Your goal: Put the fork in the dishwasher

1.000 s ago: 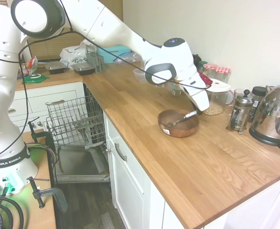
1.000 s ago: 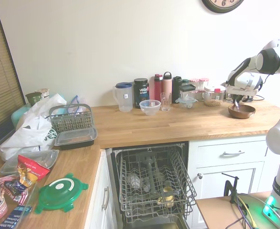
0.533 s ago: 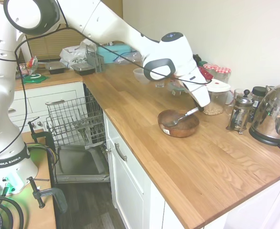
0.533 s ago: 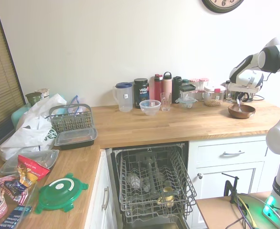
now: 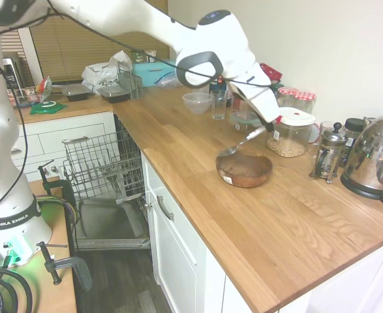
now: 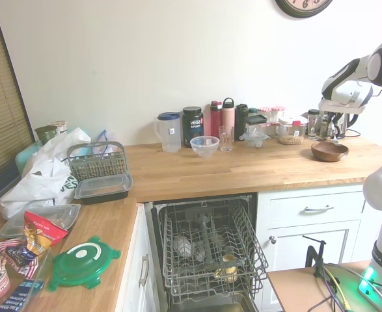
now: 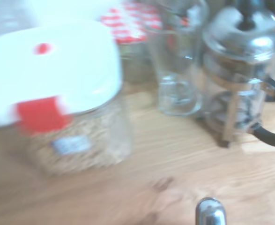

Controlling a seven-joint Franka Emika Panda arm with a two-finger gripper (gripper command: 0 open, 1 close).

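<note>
Fork [image 5: 242,142] is pinched by its handle end in the gripper [image 5: 267,126], hung above the wooden bowl [image 5: 244,169]. Light, stiff, slippery metal; could easily be swung loose.

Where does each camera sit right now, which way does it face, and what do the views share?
First exterior view: beside the arm's base, looking along the counter; arm, tool holding the fork above the wooden bowl.
Second exterior view: across the kitchen, facing the wall and the open dishwasher; arm at right.
Wrist view: looks at an oat jar and French press.
Shared: both exterior views show bowl and dishwasher.
</note>
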